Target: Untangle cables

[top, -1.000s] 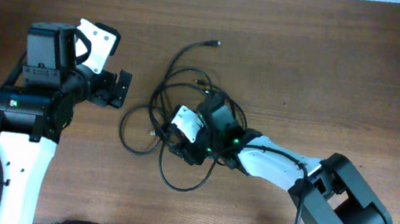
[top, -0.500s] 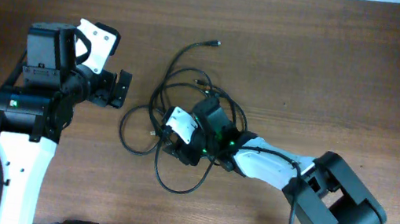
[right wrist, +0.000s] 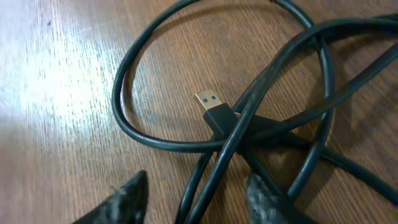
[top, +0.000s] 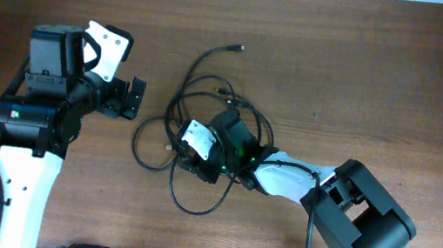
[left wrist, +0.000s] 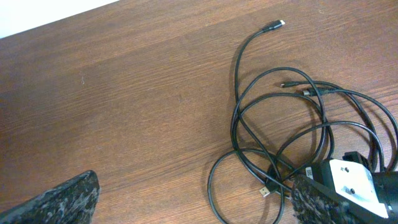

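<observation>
Cables (right wrist: 261, 124) tangled mid-worktop (top: 387, 78). Your right fingers (right wrist: 132, 198), part-spread, straddle crossing strands at knot, pinching nothing; USB plug (right wrist: 214, 107) just ahead, long axis running up-left to down-right. Your left fingers (left wrist: 68, 199), spread wide, empty, hover left of tangle; right arm nearer.

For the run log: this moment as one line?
left gripper: open, clear of cables | right gripper: open, astride cables | cables: tangled on table
</observation>
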Available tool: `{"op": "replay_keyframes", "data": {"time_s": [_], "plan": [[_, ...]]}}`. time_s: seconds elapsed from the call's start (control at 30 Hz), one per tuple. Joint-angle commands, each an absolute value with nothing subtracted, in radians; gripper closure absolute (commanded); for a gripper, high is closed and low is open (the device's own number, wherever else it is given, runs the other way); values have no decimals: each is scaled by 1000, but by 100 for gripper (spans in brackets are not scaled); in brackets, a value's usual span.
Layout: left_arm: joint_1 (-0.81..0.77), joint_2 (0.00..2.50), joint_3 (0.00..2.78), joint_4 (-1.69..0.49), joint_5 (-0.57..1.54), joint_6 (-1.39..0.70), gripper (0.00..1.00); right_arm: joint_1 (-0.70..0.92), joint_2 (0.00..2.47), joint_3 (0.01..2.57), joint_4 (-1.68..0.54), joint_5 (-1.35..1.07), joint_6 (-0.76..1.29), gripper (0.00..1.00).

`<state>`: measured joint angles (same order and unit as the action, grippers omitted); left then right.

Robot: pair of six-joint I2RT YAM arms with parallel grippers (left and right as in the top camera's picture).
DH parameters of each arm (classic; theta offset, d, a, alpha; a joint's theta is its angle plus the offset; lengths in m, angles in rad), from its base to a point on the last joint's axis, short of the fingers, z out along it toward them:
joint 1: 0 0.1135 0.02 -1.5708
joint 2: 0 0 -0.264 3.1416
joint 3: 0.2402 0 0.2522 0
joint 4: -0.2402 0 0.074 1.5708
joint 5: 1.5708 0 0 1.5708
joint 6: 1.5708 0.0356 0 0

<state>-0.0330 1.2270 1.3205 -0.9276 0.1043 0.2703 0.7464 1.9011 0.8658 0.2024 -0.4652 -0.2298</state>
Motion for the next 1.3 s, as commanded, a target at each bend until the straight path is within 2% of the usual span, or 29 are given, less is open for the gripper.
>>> {"op": "replay_keyframes", "data": {"time_s": [0.0,0.13,0.3,0.43,0.6,0.73,0.93,1.17,1.27], "plan": [[-28,1230,1327,-927,115,286,1,752,1910,865,207,-477,-227,66],[-28,1230,1327,-927,115,286,1,752,1910,865,207,-474,-226,96],[-28,1230,1327,-927,115,286,1,741,1901,867,207,-474,-199,96],[-28,1230,1327,-927,115,286,1,670,1790,868,178,-501,-134,96],[-28,1230,1327,-927,115,286,1,541,1433,870,112,-515,-96,96],[-28,1230,1327,-927,115,286,1,454,1147,876,119,-424,-99,96],[-28,1230,1327,-927,115,286,1,316,912,953,119,-381,-100,96],[-28,1230,1327,-927,115,286,1,227,903,1091,49,-384,-132,96],[-28,1230,1327,-927,115,286,1,227,947,1091,-104,-385,-144,95]]}}
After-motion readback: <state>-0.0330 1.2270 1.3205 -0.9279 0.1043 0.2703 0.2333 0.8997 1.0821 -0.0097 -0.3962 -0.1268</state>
